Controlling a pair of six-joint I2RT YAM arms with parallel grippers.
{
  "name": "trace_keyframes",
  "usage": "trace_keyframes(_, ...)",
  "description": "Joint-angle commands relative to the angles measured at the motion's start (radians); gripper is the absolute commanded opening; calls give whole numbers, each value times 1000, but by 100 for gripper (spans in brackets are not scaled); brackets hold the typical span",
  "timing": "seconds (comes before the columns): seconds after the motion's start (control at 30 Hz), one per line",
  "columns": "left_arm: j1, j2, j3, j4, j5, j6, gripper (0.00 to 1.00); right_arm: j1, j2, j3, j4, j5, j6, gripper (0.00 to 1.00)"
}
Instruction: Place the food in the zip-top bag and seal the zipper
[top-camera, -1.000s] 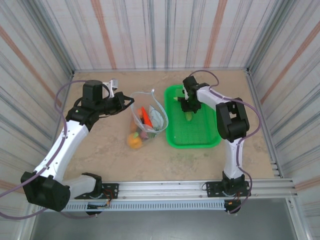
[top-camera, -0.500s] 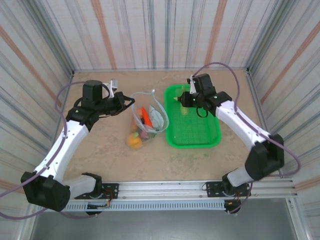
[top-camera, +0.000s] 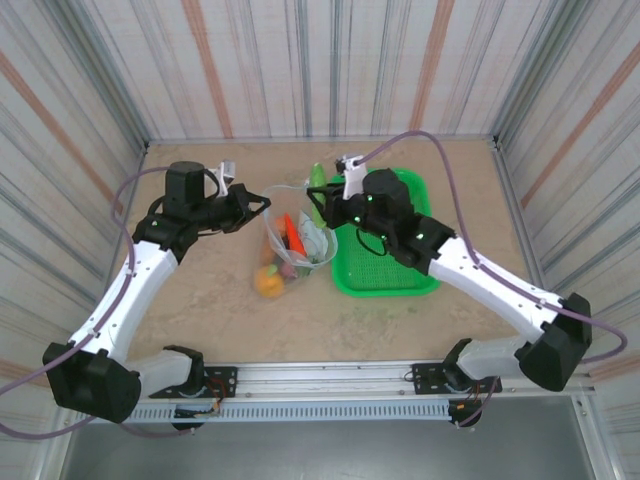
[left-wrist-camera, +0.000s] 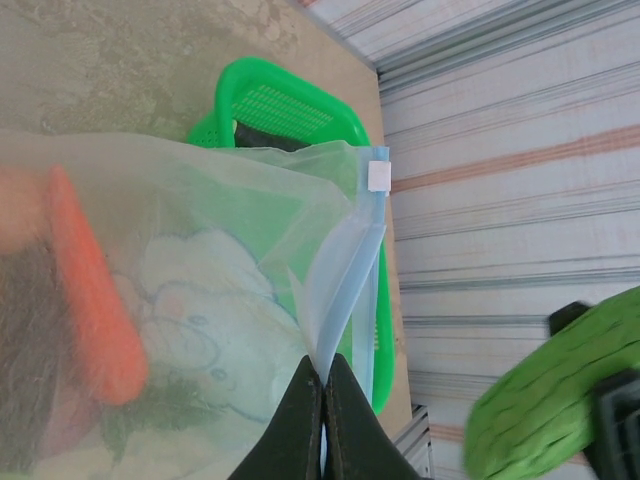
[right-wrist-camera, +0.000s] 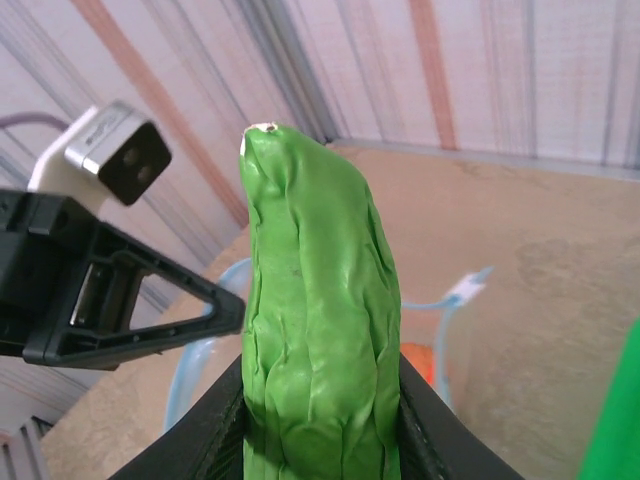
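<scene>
The left hand (top-camera: 262, 204) is pinched tight on the mouth edge of the zip-top bag (top-camera: 297, 243). Its fingertips (left-wrist-camera: 300, 430) are closed on the pale blue zipper (left-wrist-camera: 362, 270), so the strip rises away from them and the mouth gapes. Out ahead of that hand the rest of the bag lies on the surface (top-camera: 200, 300), with an orange toy carrot (left-wrist-camera: 95, 290) and other food pieces in it. An orange-yellow piece (top-camera: 268, 283) sits at the end farthest from the hand. The right hand (top-camera: 323, 204) is clamped partway closed around a wrinkled green toy vegetable (right-wrist-camera: 315, 320), gripping its middle so the piece sticks out on both sides of the fingers (right-wrist-camera: 215, 440). That hand hangs just beside the bag's mouth, facing the left hand, with the green mesh basket (top-camera: 390, 270) under its arm
</scene>
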Motion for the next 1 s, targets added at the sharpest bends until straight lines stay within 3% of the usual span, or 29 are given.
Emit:
trace_keyframes(0.0,10,-16,14,5,30,-22,0,75,68,-39,171,80,-49,28)
trace_keyframes(0.13,13,-17,21,5,42,-33,0,108,149,-31,206,85,-56,34)
trace_keyframes(0.47,25,-37,10,49,81,-95,0,126,254,-67,235,139,-29,35)
trace_keyframes(0.63,25,-43,26,25,67,-86,0,116,306,31,64,132,-21,67)
trace_keyframes(0.73,25,-47,20,23,62,-86,0,111,288,22,68,131,-13,70)
trace_keyframes(0.97,26,-58,18,-14,19,-43,0,66,223,39,5,34,12,66)
